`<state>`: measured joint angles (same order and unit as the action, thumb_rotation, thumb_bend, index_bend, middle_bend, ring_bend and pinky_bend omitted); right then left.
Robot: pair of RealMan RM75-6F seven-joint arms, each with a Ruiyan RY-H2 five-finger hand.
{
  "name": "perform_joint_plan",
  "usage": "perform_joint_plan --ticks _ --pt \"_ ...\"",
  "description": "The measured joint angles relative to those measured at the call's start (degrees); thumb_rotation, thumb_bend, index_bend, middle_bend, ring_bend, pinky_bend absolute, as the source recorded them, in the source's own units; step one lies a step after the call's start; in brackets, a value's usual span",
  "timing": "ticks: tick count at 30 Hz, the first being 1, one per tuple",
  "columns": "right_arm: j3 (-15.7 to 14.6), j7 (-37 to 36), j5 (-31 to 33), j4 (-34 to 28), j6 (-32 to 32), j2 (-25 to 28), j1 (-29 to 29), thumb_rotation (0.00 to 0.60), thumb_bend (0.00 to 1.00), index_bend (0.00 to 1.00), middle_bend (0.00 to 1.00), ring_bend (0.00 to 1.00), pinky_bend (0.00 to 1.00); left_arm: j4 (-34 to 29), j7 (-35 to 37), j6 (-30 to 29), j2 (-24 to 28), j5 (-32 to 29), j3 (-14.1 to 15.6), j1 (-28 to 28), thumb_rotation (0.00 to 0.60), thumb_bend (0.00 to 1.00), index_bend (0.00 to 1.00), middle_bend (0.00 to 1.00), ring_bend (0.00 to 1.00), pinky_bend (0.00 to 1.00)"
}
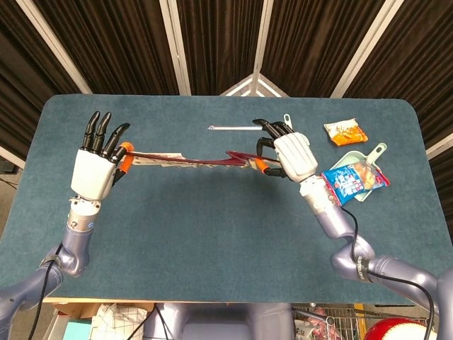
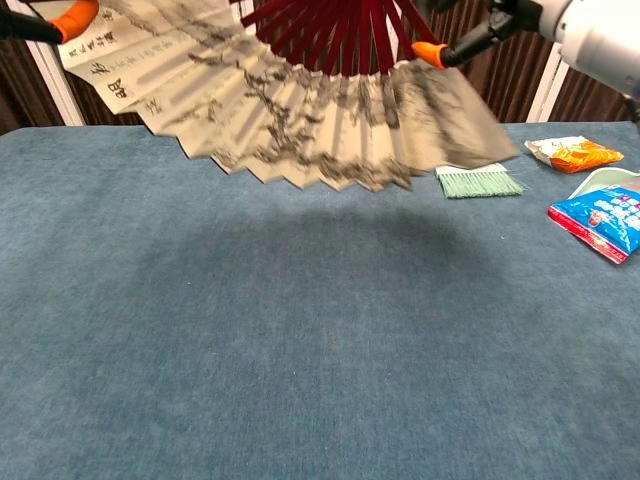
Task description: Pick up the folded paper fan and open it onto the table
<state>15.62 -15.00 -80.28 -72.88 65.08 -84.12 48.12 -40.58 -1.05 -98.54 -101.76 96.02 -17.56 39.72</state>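
The paper fan (image 2: 300, 110) hangs spread above the blue table (image 2: 300, 350), with ink painting on beige paper and dark red ribs at the top. From the head view the fan (image 1: 198, 162) shows edge-on as a thin line between both hands. My left hand (image 1: 98, 168) pinches its left end with orange-tipped fingers (image 2: 75, 17), the other fingers pointing up. My right hand (image 1: 289, 153) pinches the right end, its fingertip (image 2: 430, 52) on the paper's upper edge.
A green-bristled brush (image 2: 480, 183) lies behind the fan. At the right are an orange snack packet (image 1: 345, 132), a mint dustpan (image 1: 373, 153) and a blue packet (image 1: 348, 182) lying on it. The table's near half (image 1: 212, 234) is bare.
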Motion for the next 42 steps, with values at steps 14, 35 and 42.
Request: perform_joint_plan --ticks 14,35,42 --pt "-5.0 -7.7 -5.2 6.3 3.5 -1.2 -3.8 0.6 0.59 0.84 0.19 0.26 0.22 11.5 2.5 -3.7 -5.7 0.2 3.6 1.1 0.6 0.48 0.46 0.25 0.0 0.04" --pt "-12.7 0.1 -7.1 -6.9 -4.9 9.9 -6.5 0.6 0.35 0.14 0.13 0.15 0.14 -1.2 2.5 -10.3 1.2 2.4 8.7 -3.0 0.6 0.48 0.01 0.07 0.0 0.04" --pt "-15.6 1.4 -7.6 -10.3 -5.4 13.1 -8.9 0.6 0.35 0.09 0.11 0.13 0.12 -10.3 2.0 -11.8 6.5 3.3 9.7 -5.1 0.6 0.48 0.0 0.05 0.0 0.04"
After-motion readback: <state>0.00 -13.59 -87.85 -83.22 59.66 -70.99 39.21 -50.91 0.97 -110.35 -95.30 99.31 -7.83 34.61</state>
